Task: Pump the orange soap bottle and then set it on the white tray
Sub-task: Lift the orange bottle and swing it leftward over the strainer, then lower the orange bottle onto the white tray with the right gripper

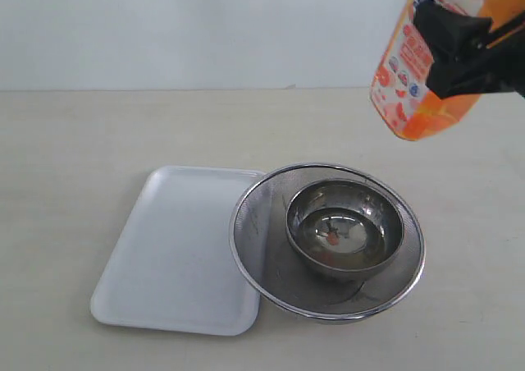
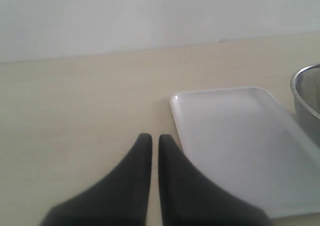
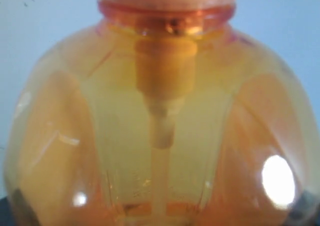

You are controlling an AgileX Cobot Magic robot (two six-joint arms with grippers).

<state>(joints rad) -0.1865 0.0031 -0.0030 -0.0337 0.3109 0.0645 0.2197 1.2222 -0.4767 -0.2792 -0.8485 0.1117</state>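
The orange soap bottle [image 1: 406,84] hangs tilted in the air at the upper right, well above the table, its pump head cut off by the frame's top edge. My right gripper [image 1: 451,47] is shut on the bottle's body. In the right wrist view the translucent orange soap bottle [image 3: 160,116] fills the picture, with its white inner tube showing. The white tray [image 1: 176,248] lies flat on the table at centre left with nothing on it. My left gripper [image 2: 151,138] is shut, held well above the table and away from the white tray [image 2: 240,136].
A round steel mesh strainer [image 1: 262,240] sits right of the tray, its rim overlapping the tray's right edge, with a steel bowl [image 1: 328,260] inside it. The strainer [image 2: 307,96] also shows at the edge of the left wrist view. A pale wall stands behind the table.
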